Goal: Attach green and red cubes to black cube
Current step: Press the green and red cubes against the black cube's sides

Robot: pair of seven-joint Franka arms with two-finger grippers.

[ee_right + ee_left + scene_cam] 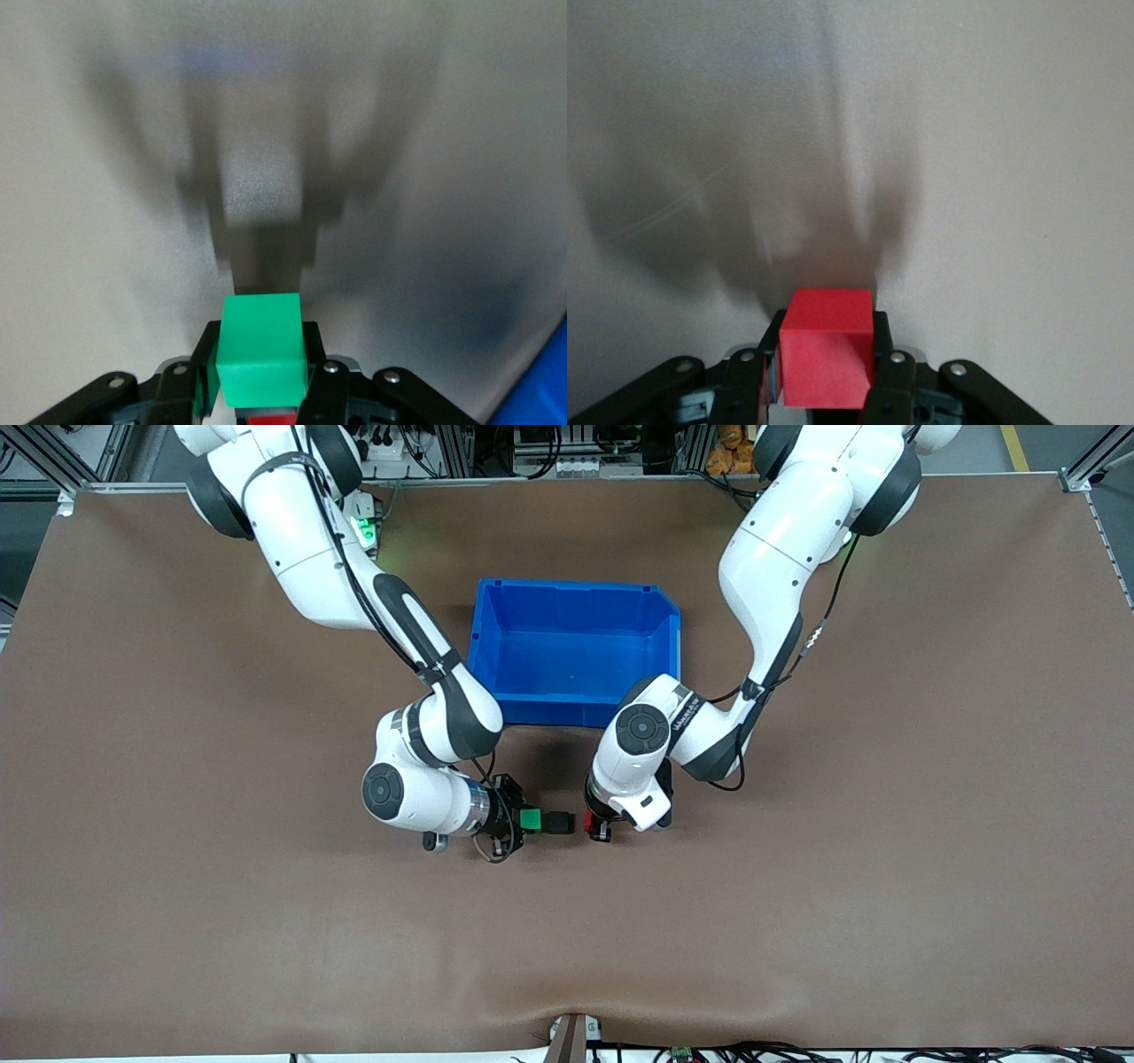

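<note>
We note the right gripper [523, 820] clamped on the green cube [530, 819], whose outer face meets the black cube [558, 823], just above the table [177, 868] nearer the camera than the blue bin [496, 615]. The left gripper [595, 821] grips the red cube [590, 818], just apart. We judge red's attachment pending: align, then press. Only the front view shows black clearly; the wrist views confirm each grip.

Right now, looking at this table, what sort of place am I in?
Probably a robotics lab or test cell: two white robot arms work over a brown mat-covered table beside a blue plastic bin, with aluminium framing and cables along the table's edge.
</note>
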